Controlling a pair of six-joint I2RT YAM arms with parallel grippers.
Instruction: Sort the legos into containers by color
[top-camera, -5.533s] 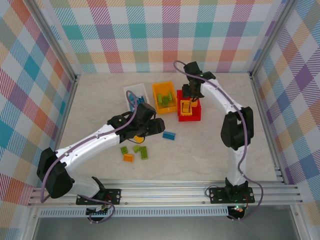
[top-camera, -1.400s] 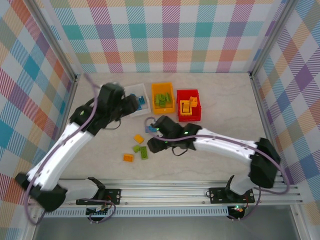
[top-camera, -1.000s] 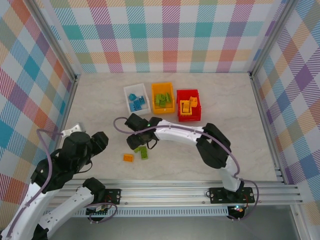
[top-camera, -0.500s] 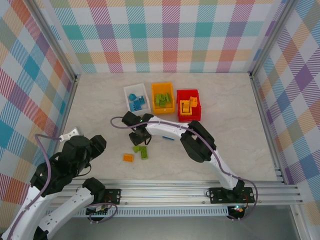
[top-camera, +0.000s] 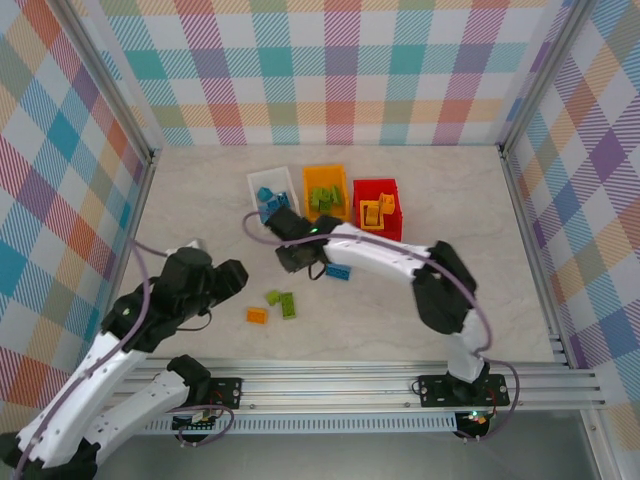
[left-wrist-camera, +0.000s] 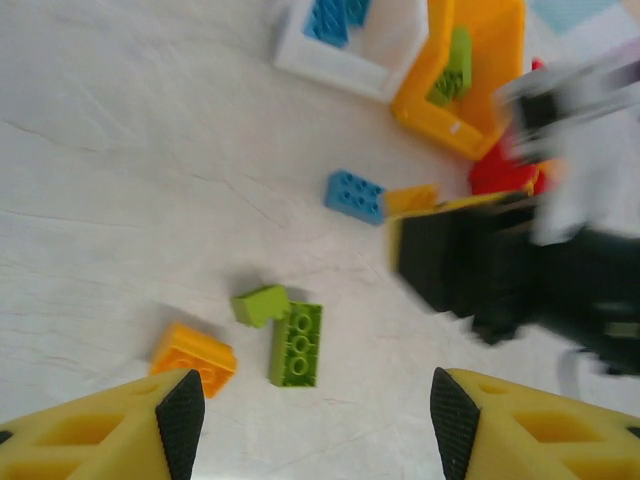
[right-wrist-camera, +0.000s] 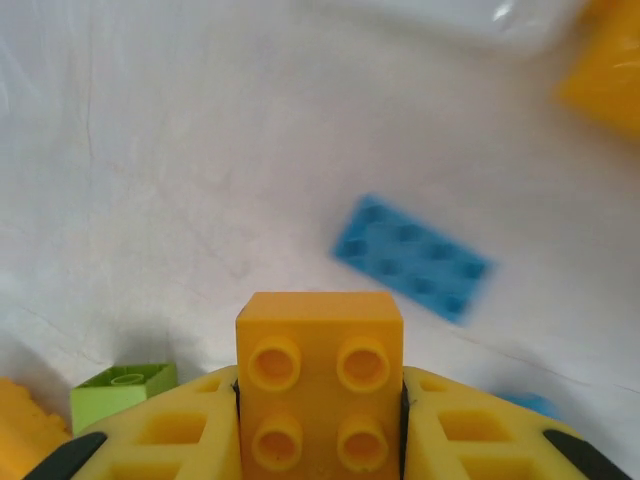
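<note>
Holding anything on the right?

ME: Yes. My right end effector (top-camera: 292, 256) is pinched on a yellow brick (right-wrist-camera: 320, 390), studs facing the wrist camera, lifted off the bench (top-camera: 200, 200). I grip it by its side faces so it can drop cleanly into the red bin (top-camera: 378, 238), where the other yellows lie. That arm reaches across the bench with its elbow bent, wrist pointing down, just on the near side of the white bin (top-camera: 270, 172).

DESK: And the left?

ME: My left end effector (left-wrist-camera: 316, 420) stands wide with nothing in it, tilted down over the green bricks (left-wrist-camera: 297, 343) and an orange brick (left-wrist-camera: 193, 355). I judge it is lining up on one of them. A blue brick (left-wrist-camera: 354, 195) lies beyond, loose on the bench.
</note>
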